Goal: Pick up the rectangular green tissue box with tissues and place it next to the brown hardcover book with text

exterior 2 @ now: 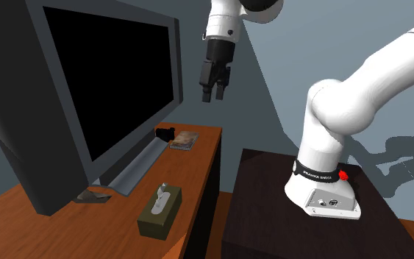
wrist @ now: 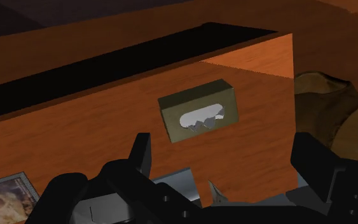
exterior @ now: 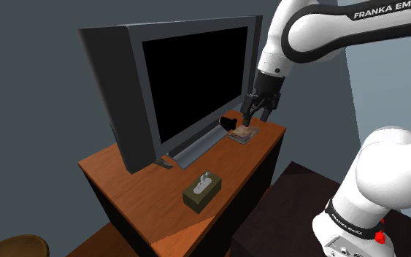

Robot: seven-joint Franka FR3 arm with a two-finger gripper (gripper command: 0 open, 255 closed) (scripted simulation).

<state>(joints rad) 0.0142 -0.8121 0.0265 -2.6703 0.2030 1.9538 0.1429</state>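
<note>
Tissue box (exterior: 202, 191) sits ungrasped on the desk (exterior: 145, 193), seven o'clock from the book (exterior: 243, 133) in the shoulder view; the released, empty gripper (exterior: 256, 117) above the book must next travel over and descend.

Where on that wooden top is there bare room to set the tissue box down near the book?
Bare wood lies between the tissue box and the book, along the front edge of the cabinet top. It is crowded on the book's far side, where a small black object sits by the TV.
</note>
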